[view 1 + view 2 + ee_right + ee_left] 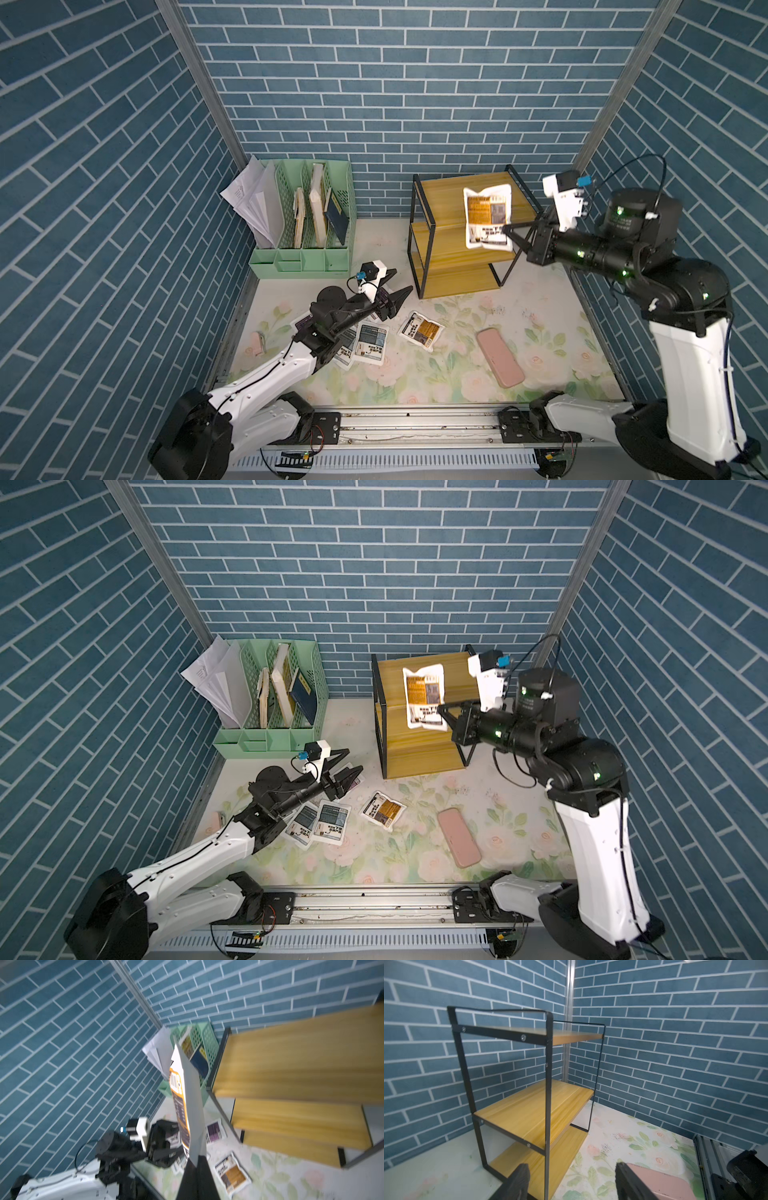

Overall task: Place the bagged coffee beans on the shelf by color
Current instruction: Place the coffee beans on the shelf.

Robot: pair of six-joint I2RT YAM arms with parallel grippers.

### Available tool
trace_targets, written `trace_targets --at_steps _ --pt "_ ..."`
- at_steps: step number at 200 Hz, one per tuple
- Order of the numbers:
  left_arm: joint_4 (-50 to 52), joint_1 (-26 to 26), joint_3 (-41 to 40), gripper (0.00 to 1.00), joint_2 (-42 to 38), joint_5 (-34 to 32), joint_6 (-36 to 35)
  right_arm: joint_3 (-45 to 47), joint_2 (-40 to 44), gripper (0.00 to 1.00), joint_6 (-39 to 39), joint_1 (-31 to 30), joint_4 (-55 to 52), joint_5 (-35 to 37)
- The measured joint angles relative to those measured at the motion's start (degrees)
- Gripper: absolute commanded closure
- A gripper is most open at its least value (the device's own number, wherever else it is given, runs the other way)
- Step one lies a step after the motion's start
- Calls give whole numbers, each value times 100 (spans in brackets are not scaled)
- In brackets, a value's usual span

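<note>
pinching the lower edge of the lifted orange-brown pouch, the right gripper holds it in the air over the shelf at the table's 1 o'clock, jaws pressed together on the bag. the left gripper hovers spread and empty near 9 o'clock, with a purple pouch just beside it. two blue-grey pouches overlap at 8 o'clock. a second orange-brown pouch lies flat near the centre, with the pink case at 4 o'clock.
</note>
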State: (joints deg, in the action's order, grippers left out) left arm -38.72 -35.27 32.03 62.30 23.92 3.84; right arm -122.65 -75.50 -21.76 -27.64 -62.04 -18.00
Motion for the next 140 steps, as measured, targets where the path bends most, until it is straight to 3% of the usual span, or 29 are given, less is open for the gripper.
trace_targets --at_steps 22,43,69,95,103,131,140 --pt "-111 13 472 34 393 273 -437 -1084 -1115 100 227 107 -96 -90" --pt "-177 20 802 35 723 492 -793 -1543 -2107 100 321 337 -96 -229" --pt "-181 28 1005 35 992 723 -1143 -1478 -2964 100 372 616 -15 -317" --pt "-138 33 1209 35 1209 857 -1392 -1010 -3117 100 374 737 186 -505" --pt "-125 37 1263 35 1252 879 -1447 -922 -3117 95 374 734 260 -575" --pt "-98 52 1394 35 1397 903 -1569 -699 -3099 56 446 717 557 -743" --pt "-98 52 1408 36 1432 903 -1589 -680 -3099 49 514 713 710 -745"
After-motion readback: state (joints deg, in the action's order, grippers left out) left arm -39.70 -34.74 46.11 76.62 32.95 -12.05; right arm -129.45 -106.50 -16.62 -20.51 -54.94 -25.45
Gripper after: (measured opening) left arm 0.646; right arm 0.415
